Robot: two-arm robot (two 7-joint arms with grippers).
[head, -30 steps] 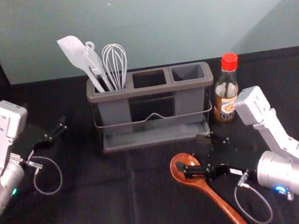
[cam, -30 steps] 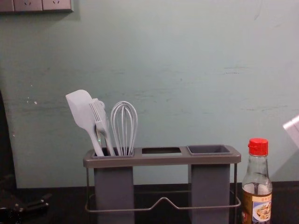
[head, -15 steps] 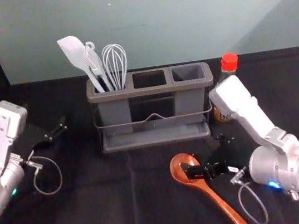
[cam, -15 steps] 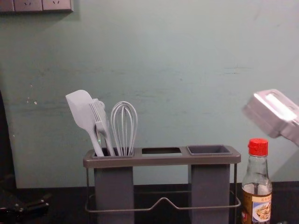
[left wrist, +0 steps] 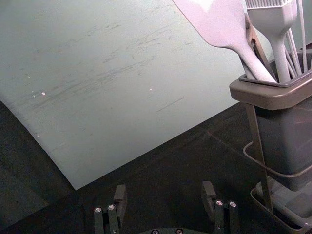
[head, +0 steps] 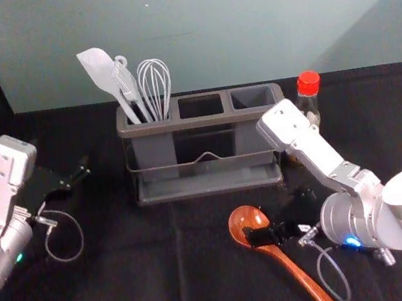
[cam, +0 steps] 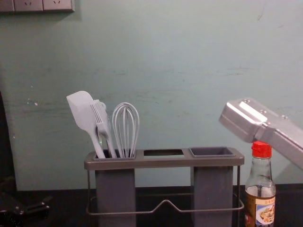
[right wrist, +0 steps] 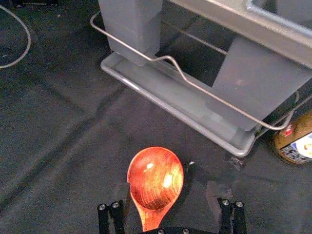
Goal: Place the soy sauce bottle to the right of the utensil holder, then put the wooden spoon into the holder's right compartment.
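Note:
My right gripper [head: 279, 219] is low over the wooden spoon [head: 302, 281], near where bowl meets handle. In the right wrist view the gripper [right wrist: 169, 189] is open, with the spoon [right wrist: 155, 178] between its fingers, nearer one of them. The spoon lies on the cloth, bowl towards the utensil holder [head: 210, 185]. The holder's right compartment [cam: 211, 152] is empty. Just right of the holder stands the soy sauce bottle [cam: 260, 202], red-capped and partly behind my right arm in the head view. My left gripper [head: 67, 178] is parked at the left; its wrist view shows the gripper [left wrist: 164, 189] open.
A white spatula [head: 100, 71], a brush and a whisk [head: 155, 87] stand in the holder's left compartment. A wire rail [cam: 164, 203] runs along the holder's front. Behind the black-covered table [head: 130, 282] rises a green-grey wall [head: 204, 21].
My right arm's upper white link has swung leftwards, now covering part of the bottle in the head view. The right gripper has turned slightly at the spoon. Left arm, spoon and bottle stay put.

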